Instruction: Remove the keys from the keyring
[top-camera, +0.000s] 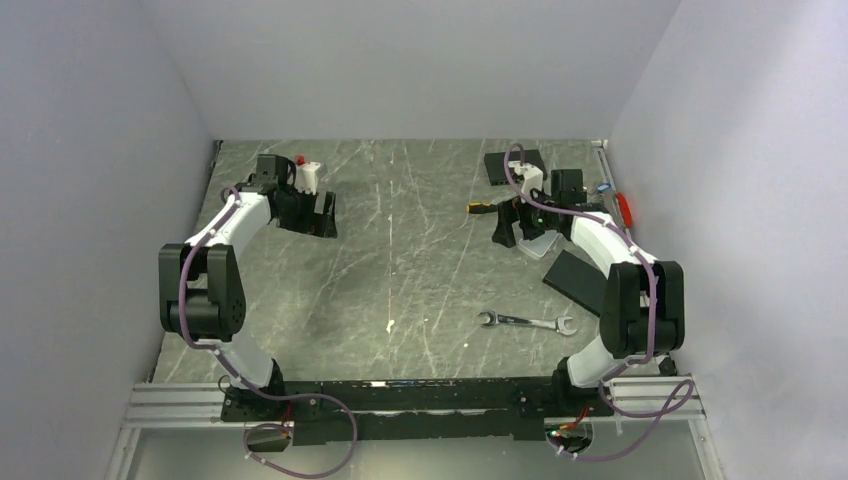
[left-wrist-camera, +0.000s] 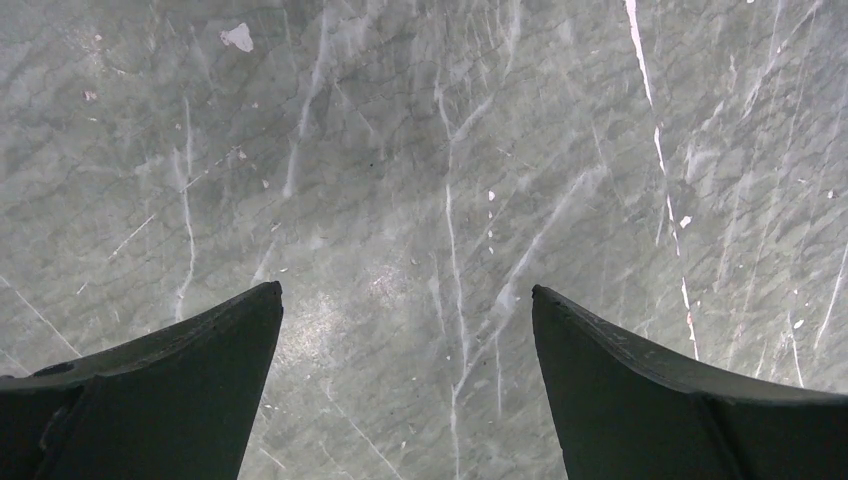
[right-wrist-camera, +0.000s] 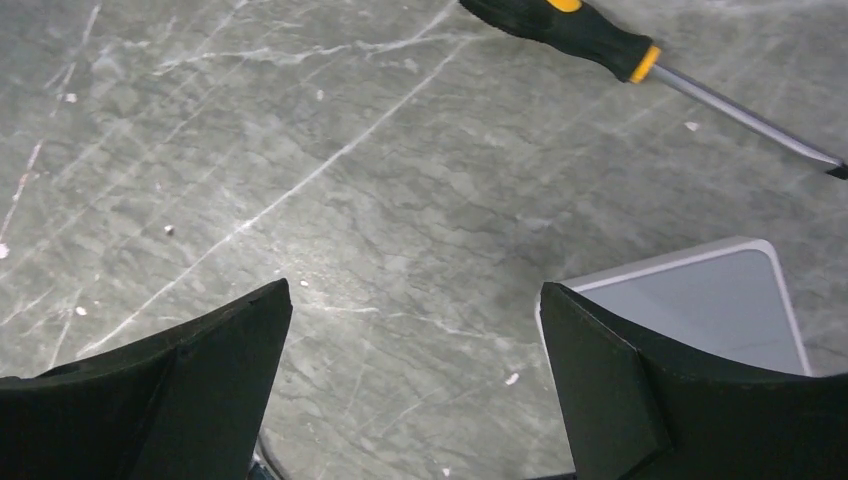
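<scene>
Wrench (top-camera: 526, 322) x1, screwdriver (right-wrist-camera: 580, 30) x1, keyring (top-camera: 622, 207) x1.

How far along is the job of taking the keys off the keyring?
Done: nothing visible. The keyring, with its red tag, lies at the right edge of the table, and one of the keys, blue-headed, sits close by; whether it is attached is too small to tell. In hand: nothing; the left jaws and right jaws stand open and empty. Left: reach the keyring, grip it, take the keys off.

Left hand (left-wrist-camera: 406, 300) above the grey-green, white-veined marble counter (left-wrist-camera: 420, 150).
Its two dark fingers (left-wrist-camera: 170, 390) stand wide apart, nothing between them.
</scene>
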